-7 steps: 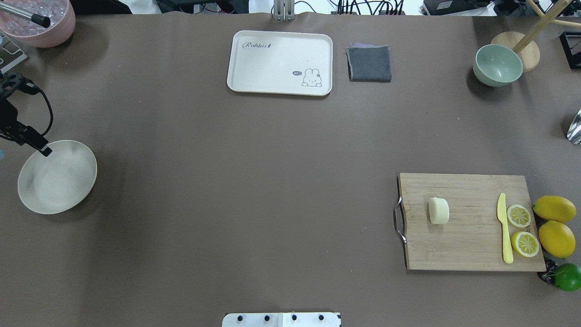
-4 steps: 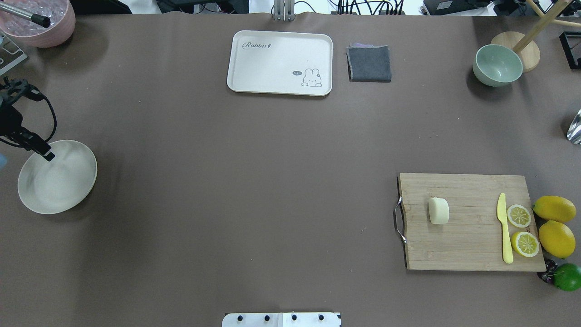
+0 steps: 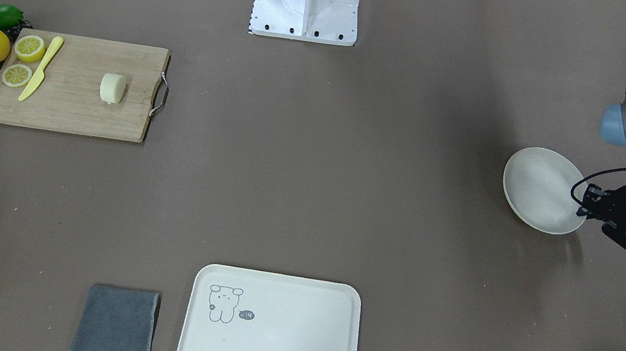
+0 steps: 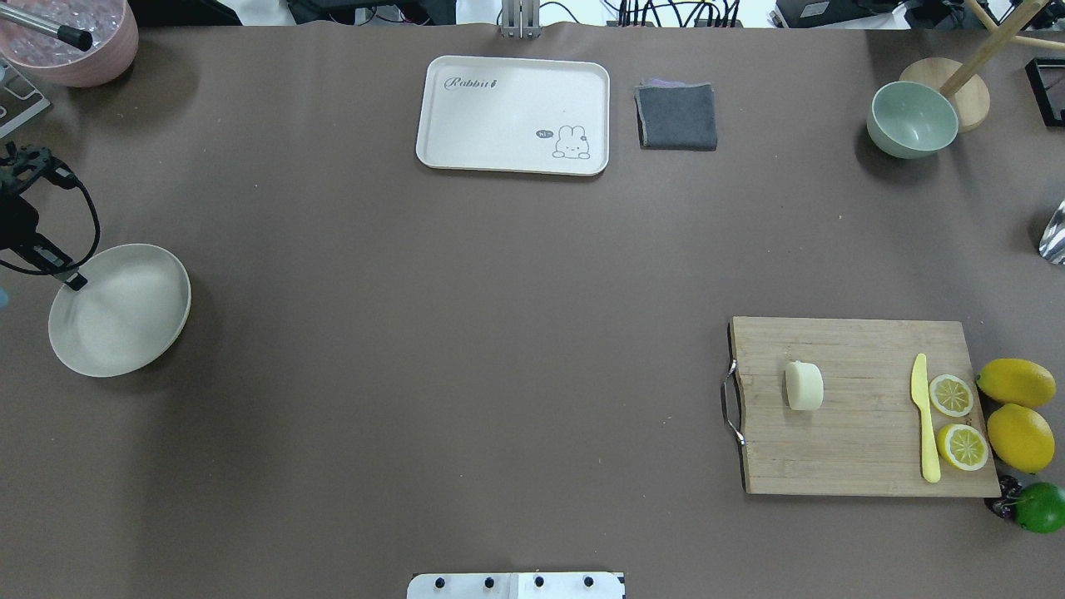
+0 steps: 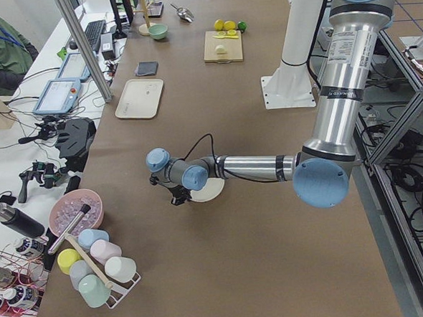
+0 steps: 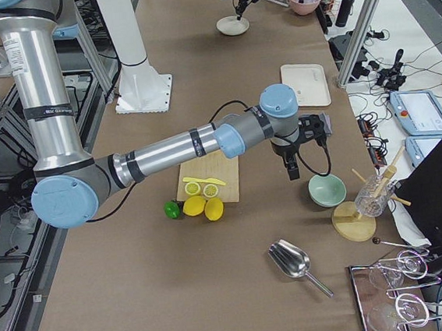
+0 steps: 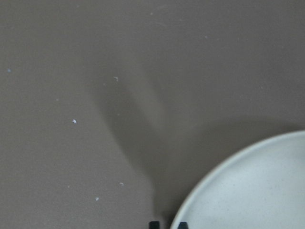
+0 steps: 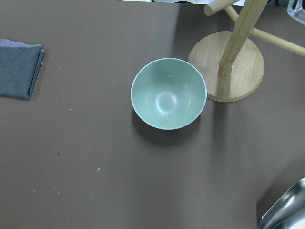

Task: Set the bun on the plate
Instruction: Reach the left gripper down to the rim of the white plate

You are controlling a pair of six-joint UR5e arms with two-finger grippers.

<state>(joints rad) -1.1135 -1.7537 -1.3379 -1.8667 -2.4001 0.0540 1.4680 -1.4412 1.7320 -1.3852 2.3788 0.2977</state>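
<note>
Tabletop (image 4: 466,349) covered in brown, shown from above and from its sides. The bun (image 4: 804,386), a pale cream lump, lies on a wooden cutting board (image 4: 857,449) on the robot's right. It sits apart from a yellow plastic knife (image 4: 923,433) and two lemon halves (image 4: 951,395) at the board's right side. Two whole lemons (image 4: 1019,437) and a lime (image 4: 1040,507) sit just beside the board.

The plate (image 4: 125,320), round and off-white, is well apart from the bun at the table's left end. The left gripper (image 4: 73,281) is at the plate's outer rim, its fingers (image 7: 154,224) close together on either side of the rim, clamped on it.

The right gripper (image 6: 294,171) hangs above the table near a pale green bowl (image 8: 168,93) and a wooden stand (image 8: 228,67). Its fingers are wide apart.

A cream tray with a rabbit drawing (image 4: 499,116) and a folded grey cloth (image 4: 677,116) lie at the far edge.
</note>
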